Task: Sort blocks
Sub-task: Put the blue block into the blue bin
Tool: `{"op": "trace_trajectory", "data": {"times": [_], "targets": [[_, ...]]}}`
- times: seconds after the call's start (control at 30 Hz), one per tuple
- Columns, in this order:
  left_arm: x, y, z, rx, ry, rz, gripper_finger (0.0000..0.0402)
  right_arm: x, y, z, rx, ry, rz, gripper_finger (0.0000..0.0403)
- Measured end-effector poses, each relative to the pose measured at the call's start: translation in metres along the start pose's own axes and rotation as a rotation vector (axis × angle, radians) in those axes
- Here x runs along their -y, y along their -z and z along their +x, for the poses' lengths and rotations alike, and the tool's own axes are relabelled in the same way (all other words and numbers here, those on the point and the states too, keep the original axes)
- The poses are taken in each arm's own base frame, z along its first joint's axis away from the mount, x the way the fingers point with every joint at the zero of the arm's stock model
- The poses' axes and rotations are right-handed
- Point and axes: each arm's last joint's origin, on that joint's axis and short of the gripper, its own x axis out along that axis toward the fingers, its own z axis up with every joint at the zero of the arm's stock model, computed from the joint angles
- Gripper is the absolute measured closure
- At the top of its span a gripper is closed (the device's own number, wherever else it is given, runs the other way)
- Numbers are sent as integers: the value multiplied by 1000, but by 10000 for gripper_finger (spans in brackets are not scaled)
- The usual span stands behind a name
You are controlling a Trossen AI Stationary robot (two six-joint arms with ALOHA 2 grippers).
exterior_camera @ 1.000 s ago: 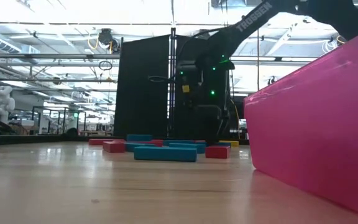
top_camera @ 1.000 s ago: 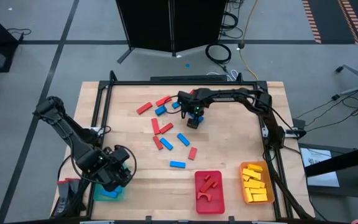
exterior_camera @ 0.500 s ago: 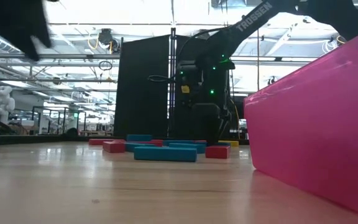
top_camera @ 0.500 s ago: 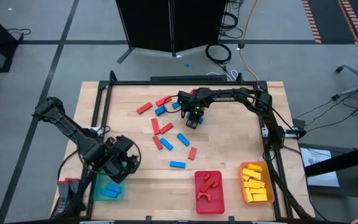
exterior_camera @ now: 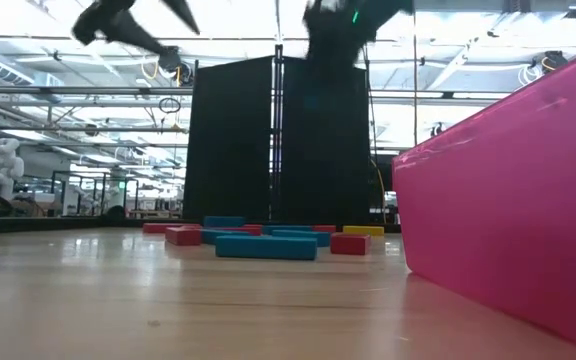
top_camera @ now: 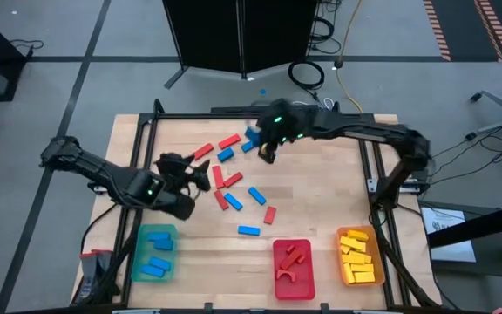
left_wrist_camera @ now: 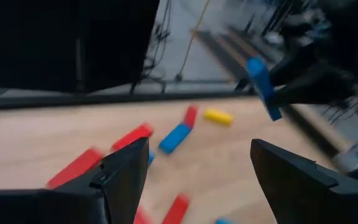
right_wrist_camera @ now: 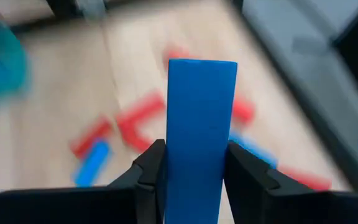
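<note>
Near edge trays: green tray [top_camera: 152,253] with 4 blue bars, red tray [top_camera: 294,269], orange tray [top_camera: 358,256] of yellow bars.
Mid-table blocks: red and blue bars [top_camera: 234,192] loose on bare wood.
Left gripper [top_camera: 200,177]: fingers spread wide, empty, raised over the table's left half.
Right gripper [top_camera: 262,146]: clamped on 1 blue bar [right_wrist_camera: 199,134], lifted above the far edge.

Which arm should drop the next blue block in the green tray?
Left. The right gripper already clamps a blue block, lifted above the far side of the table. The left gripper is open and empty, and nearer the green tray.
</note>
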Motion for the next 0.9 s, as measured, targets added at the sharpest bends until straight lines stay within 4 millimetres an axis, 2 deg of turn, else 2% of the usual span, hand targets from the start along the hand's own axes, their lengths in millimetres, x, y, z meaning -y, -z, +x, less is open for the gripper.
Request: {"op": "trace_trajectory", "data": {"times": [0.13, 0.23, 0.3, 0.53, 0.63, 0.77, 0.9], "targets": [[19, -29, 4, 14, 166, 16, 114, -4, -19, -45, 200, -45, -5, 301], [38, -53, 11, 12, 436, 97, 114, -5, -25, -67, 288, -54, -8, 301], [44, -67, 17, 59, 558, 129, 114, -6, -27, -77, 319, -58, -11, 301], [34, -93, 50, 123, 584, 137, 114, -25, -26, -86, 342, -112, -45, 301], [36, -101, 58, 147, 688, 142, 114, -36, -28, -88, 380, -145, -69, 301], [42, -105, 63, 181, 846, 182, 114, -47, -32, -91, 440, -178, -89, 301], [46, -101, 68, 194, 884, 234, 114, -48, -33, -94, 455, -181, -90, 301]]}}
